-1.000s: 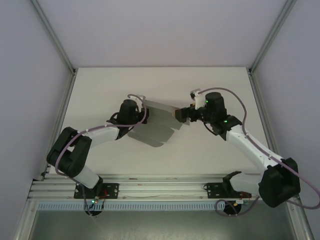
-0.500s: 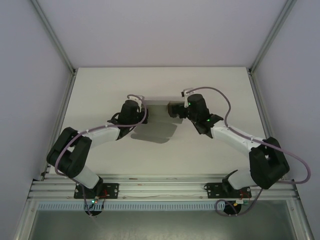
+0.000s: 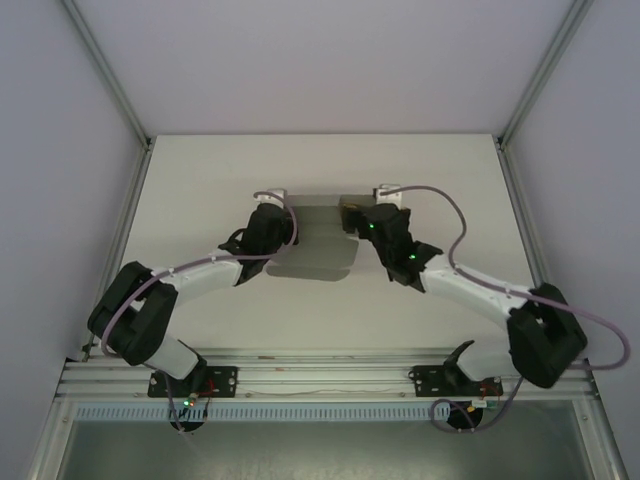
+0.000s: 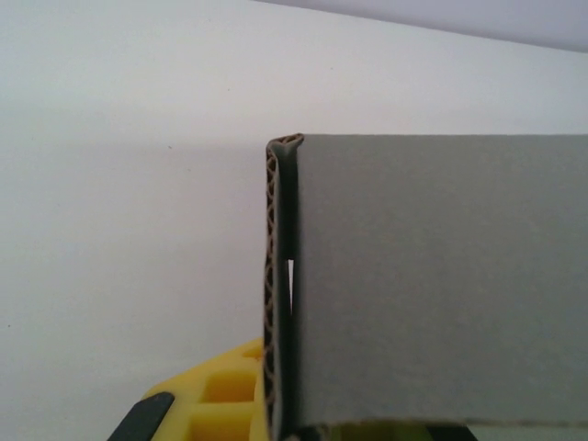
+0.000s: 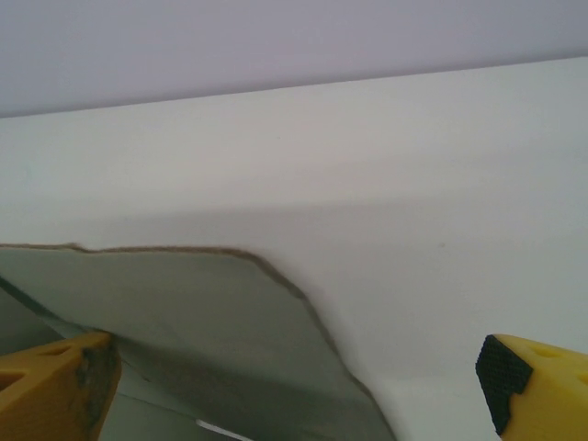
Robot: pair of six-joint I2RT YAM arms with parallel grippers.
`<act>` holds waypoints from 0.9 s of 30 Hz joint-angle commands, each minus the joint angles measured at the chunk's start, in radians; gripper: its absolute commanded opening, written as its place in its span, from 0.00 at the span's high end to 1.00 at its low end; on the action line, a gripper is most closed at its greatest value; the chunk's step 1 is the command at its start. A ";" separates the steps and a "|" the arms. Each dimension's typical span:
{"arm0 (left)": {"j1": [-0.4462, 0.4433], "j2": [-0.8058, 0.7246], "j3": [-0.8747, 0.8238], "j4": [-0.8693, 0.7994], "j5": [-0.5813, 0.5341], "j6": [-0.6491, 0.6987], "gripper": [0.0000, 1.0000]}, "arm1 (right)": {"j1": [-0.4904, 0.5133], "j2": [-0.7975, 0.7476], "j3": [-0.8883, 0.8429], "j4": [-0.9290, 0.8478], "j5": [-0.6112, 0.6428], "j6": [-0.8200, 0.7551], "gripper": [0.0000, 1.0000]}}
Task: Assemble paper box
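Note:
The paper box [image 3: 322, 238] is a grey card sheet, partly folded, in the middle of the white table [image 3: 200, 180]. My left gripper [image 3: 287, 218] is shut on its left edge. In the left wrist view the folded corrugated edge [image 4: 275, 276] and a flat grey panel [image 4: 432, 276] rise from the left gripper [image 4: 294, 424], with a yellow finger [image 4: 216, 395] beside them. My right gripper [image 3: 352, 214] is open at the sheet's far right corner. In the right wrist view a rounded grey flap [image 5: 184, 312] lies by the left finger [image 5: 55, 390] of the right gripper [image 5: 294, 395]; the other finger [image 5: 542, 386] stands wide apart.
White enclosure walls with aluminium posts [image 3: 525, 90] surround the table. A metal rail [image 3: 320, 375] carrying both arm bases runs along the near edge. Bare table surface lies to the far side of the sheet and on both flanks.
The right arm has turned its gripper, which is still at the sheet's far right corner. The sheet now lies squarer and more folded. The left gripper shifted slightly toward the back.

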 commanded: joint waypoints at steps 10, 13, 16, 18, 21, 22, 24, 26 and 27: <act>0.011 -0.066 0.044 -0.034 -0.007 0.009 1.00 | -0.094 -0.285 -0.221 -0.156 -0.166 0.060 0.00; 0.010 -0.065 0.046 -0.035 0.007 0.004 1.00 | -0.107 -0.251 -0.208 -0.109 -0.206 0.037 0.00; 0.011 -0.068 0.044 -0.030 0.028 0.007 1.00 | -0.115 -0.187 -0.183 -0.054 -0.204 0.037 0.00; 0.011 -0.069 0.041 -0.028 0.036 0.009 1.00 | -0.120 -0.147 -0.159 -0.020 -0.222 0.028 0.00; 0.011 -0.072 0.038 -0.025 0.045 0.008 1.00 | -0.122 -0.095 -0.117 -0.001 -0.232 0.014 0.00; 0.011 -0.072 0.038 -0.025 0.046 0.010 1.00 | -0.123 -0.083 -0.103 0.002 -0.238 0.004 0.00; 0.010 -0.069 0.037 -0.027 0.047 0.014 1.00 | -0.122 -0.073 -0.086 0.004 -0.238 -0.004 0.00; 0.011 -0.067 0.034 -0.032 0.047 0.015 1.00 | -0.123 -0.073 -0.076 0.005 -0.247 -0.019 0.00; 0.011 -0.069 0.030 -0.030 0.048 0.015 1.00 | -0.123 -0.074 -0.075 0.011 -0.246 -0.021 0.00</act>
